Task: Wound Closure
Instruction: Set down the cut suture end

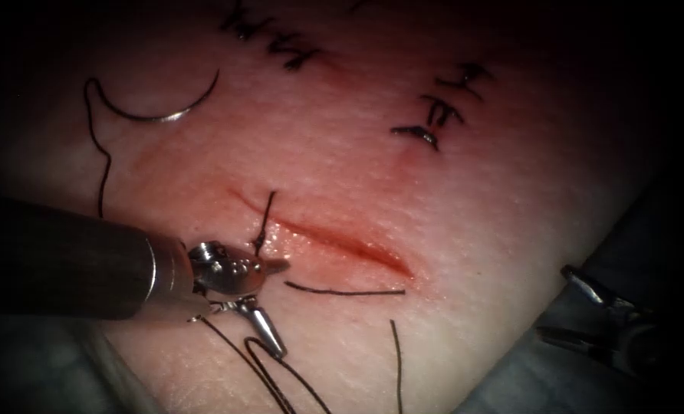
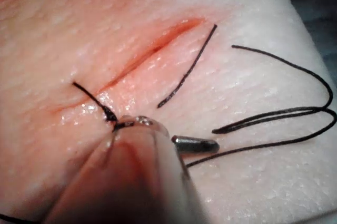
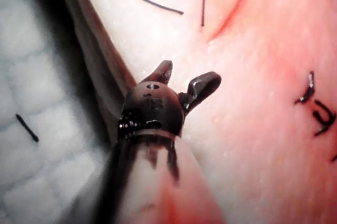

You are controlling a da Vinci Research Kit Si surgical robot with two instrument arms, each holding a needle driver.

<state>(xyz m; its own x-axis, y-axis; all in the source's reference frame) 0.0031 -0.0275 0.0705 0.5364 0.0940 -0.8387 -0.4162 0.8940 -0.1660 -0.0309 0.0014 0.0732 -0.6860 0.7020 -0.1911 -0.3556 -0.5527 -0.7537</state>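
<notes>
Needle [image 1: 162, 110] lies free on tissue [image 1: 511, 230], upper left of cut [image 1: 334, 239], unheld | endoscope: left tool [image 1: 269, 295] spread wide beside stitch thread [image 1: 264, 222], grasp unclear; right tool [image 1: 587, 314] at the tissue's right edge, dim | left wrist: thread loops [image 2: 284, 116], thread meets tip | right wrist: right tool's jaws parted, empty.

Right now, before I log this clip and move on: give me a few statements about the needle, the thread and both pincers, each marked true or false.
1. The needle lies free on the tissue, left of the cut. True.
2. The right pincer is shut on the thread. False: its jaws stand open and hold nothing, at the tissue's right edge.
3. A stitch crosses the cut near its left end. True.
4. The left pincer holds the needle at mid-curve. False: its jaws are spread beside the stitch, far from the needle.
5. A loose thread piece lies beside the cut. True.
</notes>
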